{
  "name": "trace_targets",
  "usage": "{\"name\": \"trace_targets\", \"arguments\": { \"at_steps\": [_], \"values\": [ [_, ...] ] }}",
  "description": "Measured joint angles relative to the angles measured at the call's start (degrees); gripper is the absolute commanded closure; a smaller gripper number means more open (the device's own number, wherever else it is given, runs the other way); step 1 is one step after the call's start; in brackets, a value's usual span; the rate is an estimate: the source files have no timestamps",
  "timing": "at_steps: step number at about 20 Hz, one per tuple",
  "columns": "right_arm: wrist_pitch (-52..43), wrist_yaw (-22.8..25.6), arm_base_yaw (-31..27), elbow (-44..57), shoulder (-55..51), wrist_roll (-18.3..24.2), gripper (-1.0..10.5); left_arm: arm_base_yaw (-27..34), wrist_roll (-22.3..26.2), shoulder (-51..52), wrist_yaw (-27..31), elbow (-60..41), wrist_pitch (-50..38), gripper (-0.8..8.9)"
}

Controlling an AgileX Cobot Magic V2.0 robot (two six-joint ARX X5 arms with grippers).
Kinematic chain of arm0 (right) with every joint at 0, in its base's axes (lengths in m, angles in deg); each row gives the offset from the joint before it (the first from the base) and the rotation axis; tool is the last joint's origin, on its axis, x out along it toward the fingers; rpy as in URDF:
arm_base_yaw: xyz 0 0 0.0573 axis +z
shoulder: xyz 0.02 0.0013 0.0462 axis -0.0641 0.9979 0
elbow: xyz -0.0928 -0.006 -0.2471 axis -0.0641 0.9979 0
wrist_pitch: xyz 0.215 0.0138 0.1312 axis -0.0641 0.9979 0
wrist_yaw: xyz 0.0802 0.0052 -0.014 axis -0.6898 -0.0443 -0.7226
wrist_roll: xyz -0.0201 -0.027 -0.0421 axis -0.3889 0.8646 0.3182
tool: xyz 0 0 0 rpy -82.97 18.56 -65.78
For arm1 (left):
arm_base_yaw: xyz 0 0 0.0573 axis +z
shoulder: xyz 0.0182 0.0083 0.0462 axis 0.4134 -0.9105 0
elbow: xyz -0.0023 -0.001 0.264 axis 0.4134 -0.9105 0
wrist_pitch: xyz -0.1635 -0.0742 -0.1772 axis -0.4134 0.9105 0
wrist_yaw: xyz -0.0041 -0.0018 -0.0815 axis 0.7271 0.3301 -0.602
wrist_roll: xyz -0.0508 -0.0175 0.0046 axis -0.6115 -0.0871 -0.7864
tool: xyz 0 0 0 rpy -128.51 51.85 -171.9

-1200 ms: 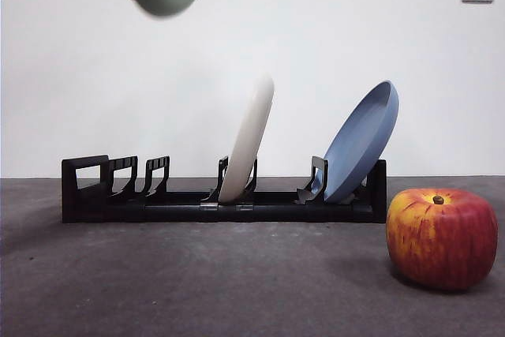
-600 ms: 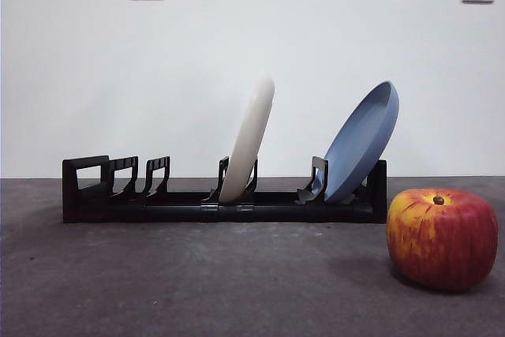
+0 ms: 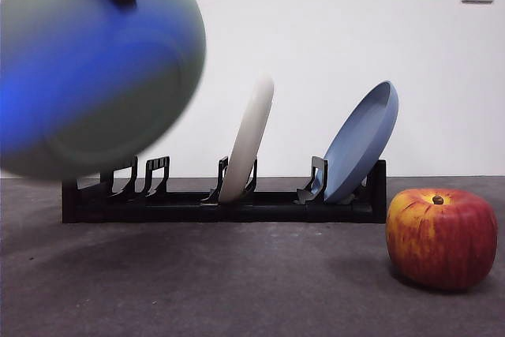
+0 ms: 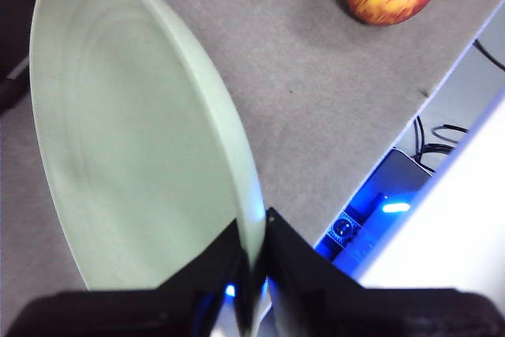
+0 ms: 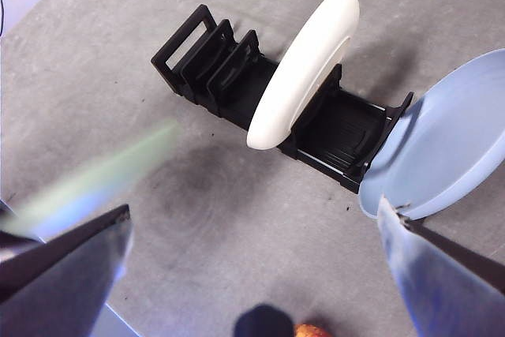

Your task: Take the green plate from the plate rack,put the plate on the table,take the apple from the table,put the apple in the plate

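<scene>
Above the handle end of the plate rack [image 3: 225, 199], we see the left gripper [image 4: 251, 274] clamped on the green plate's [image 4: 134, 140] rim, plate on edge above the table [image 3: 237, 274]. The apple [image 3: 440, 236] sits well apart; the right gripper [image 5: 252, 274] waits, spread wide and empty.

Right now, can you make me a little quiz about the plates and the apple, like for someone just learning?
1. True or false: the left gripper is pinching the rim of the green plate.
2. How many plates stand in the plate rack?
3. Where is the apple? A on the table, B on a plate, C in the rack.

Key: 1 true. 2 two, the cream-white plate and the blue plate. 3 A.
</scene>
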Motion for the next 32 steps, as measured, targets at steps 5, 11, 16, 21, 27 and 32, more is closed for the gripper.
{"name": "trace_targets", "arguments": {
  "at_steps": [5,11,16,21,27,32],
  "values": [
    [0.0,0.0,0.0,0.0,0.0,-0.1,3.5,-2.4,-4.0,-1.6,3.4,-13.9,-15.9,8.23],
    [0.0,0.0,0.0,0.0,0.0,-0.9,3.5,-2.9,-3.1,-10.3,11.0,-18.8,-26.0,8.23],
    [0.0,0.0,0.0,0.0,0.0,-1.0,3.5,-3.5,-1.2,-17.3,5.3,-18.6,-30.1,8.23],
    [0.0,0.0,0.0,0.0,0.0,-1.0,3.5,-4.3,-1.1,-18.8,4.0,-18.7,-29.9,8.23],
    [0.0,0.0,0.0,0.0,0.0,-1.0,3.5,-4.9,-1.1,-18.8,3.1,-18.7,-29.3,8.22],
    [0.0,0.0,0.0,0.0,0.0,-1.0,3.5,-4.9,-1.5,-18.9,2.0,-18.7,-29.1,6.32]
  ]
}}
